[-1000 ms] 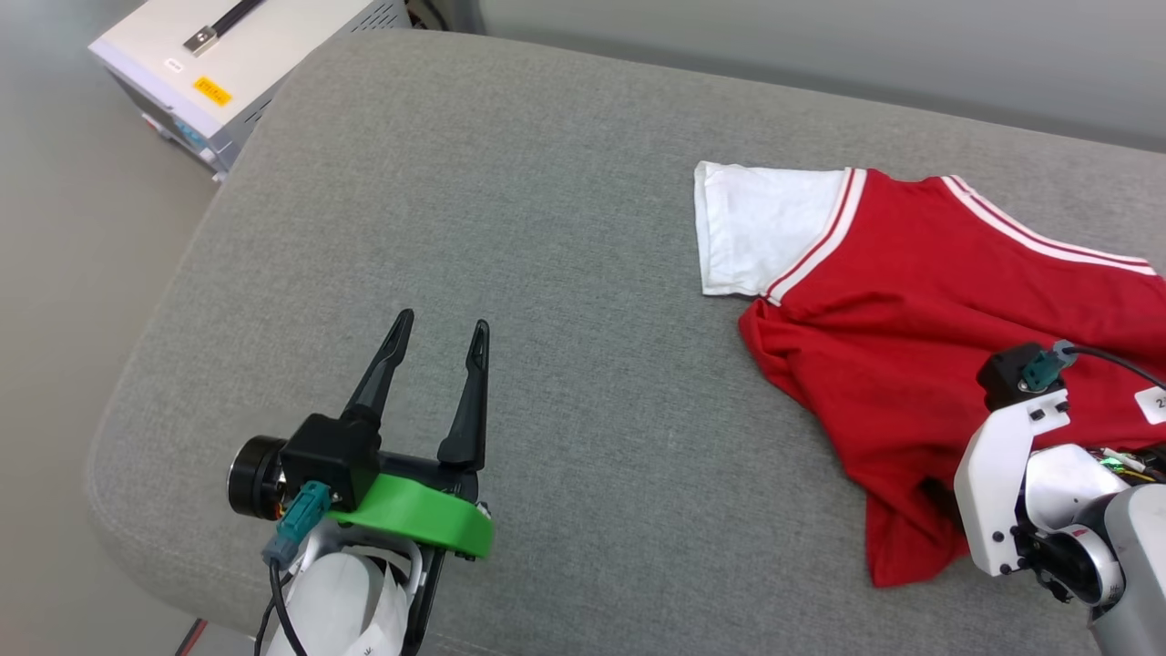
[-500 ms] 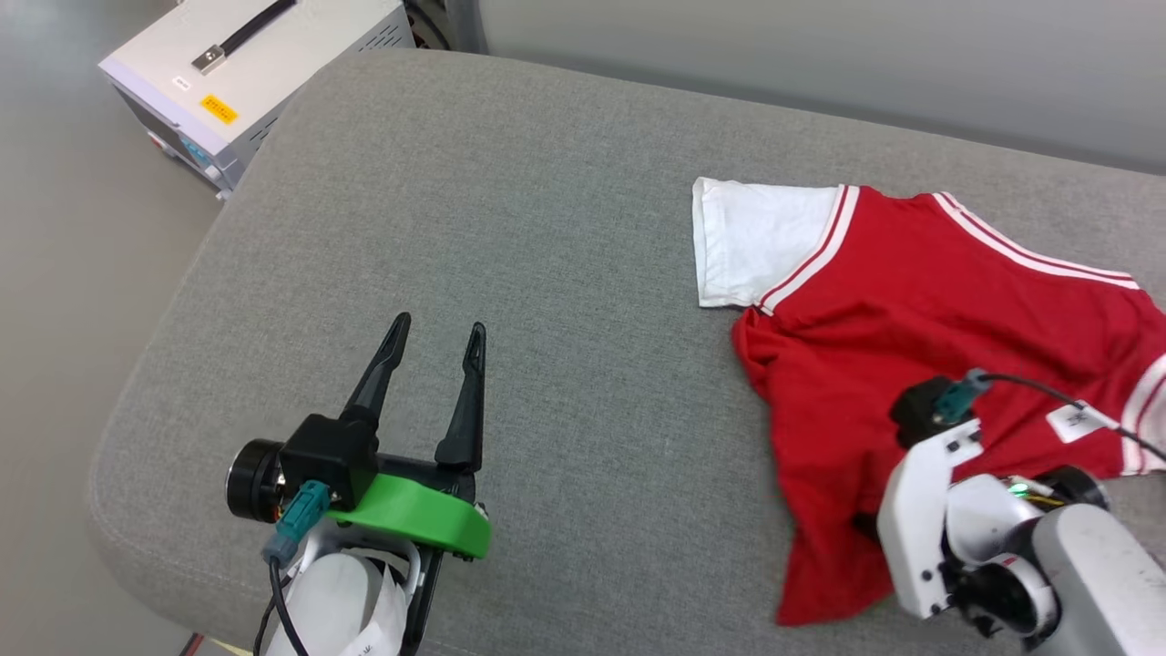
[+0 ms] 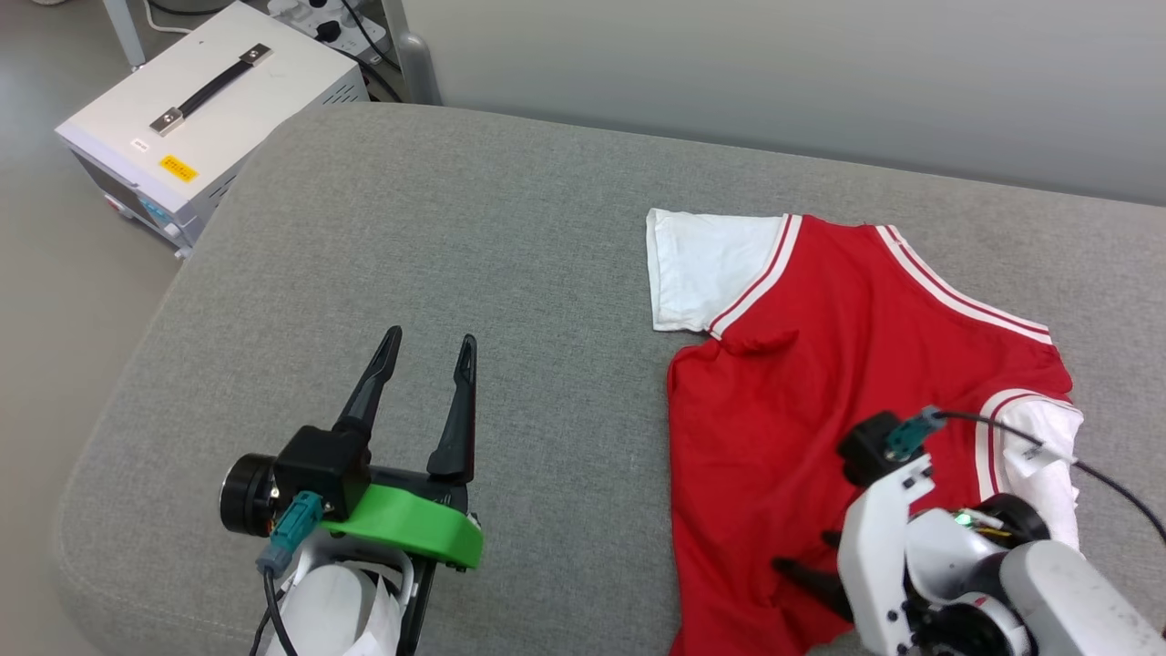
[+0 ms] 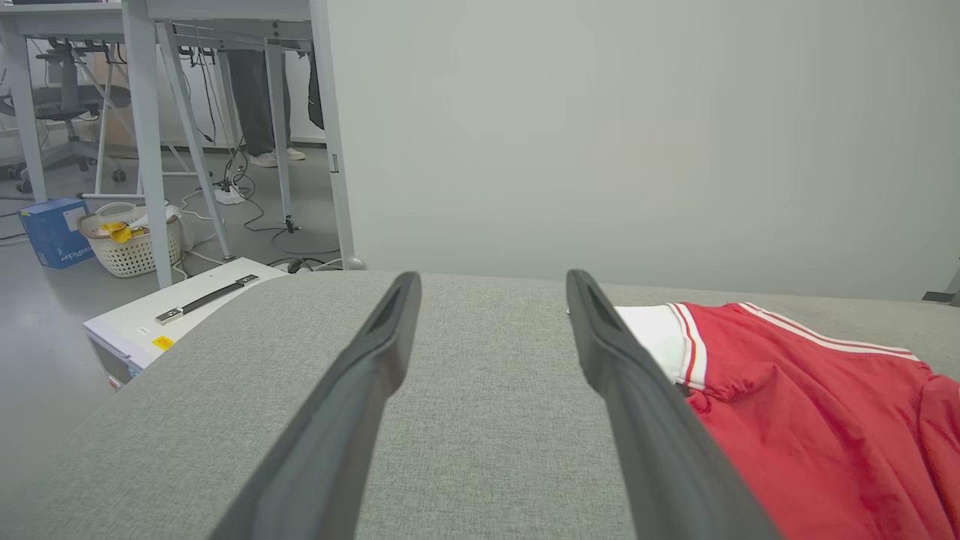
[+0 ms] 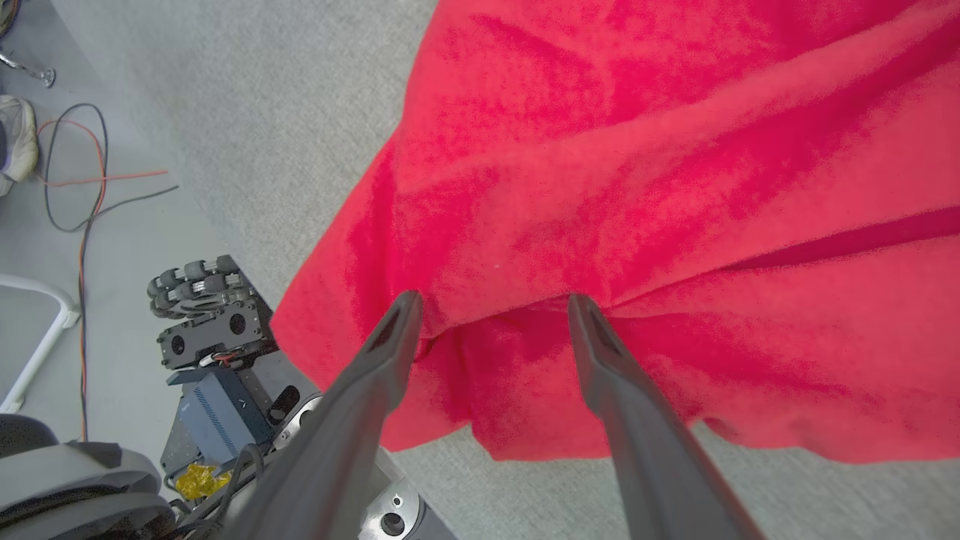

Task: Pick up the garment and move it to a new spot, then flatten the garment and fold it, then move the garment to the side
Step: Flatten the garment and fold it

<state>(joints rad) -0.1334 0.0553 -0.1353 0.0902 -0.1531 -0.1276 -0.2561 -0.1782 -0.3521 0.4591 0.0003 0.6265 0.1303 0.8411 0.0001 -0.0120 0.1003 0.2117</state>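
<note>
Lying rumpled at the right of the head view, the shirt (image 3: pixel 820 364) spreads over the grey cushion (image 3: pixel 455 228), its hem near the front edge. The right gripper (image 5: pixel 491 307) hovers with fingers spread, tips at a raised fold, gripping nothing. The left gripper (image 3: pixel 428 351), likewise spread and empty, hangs at lower left. Closing there may pinch both layers, bunching the cloth or dragging it off the edge.
</note>
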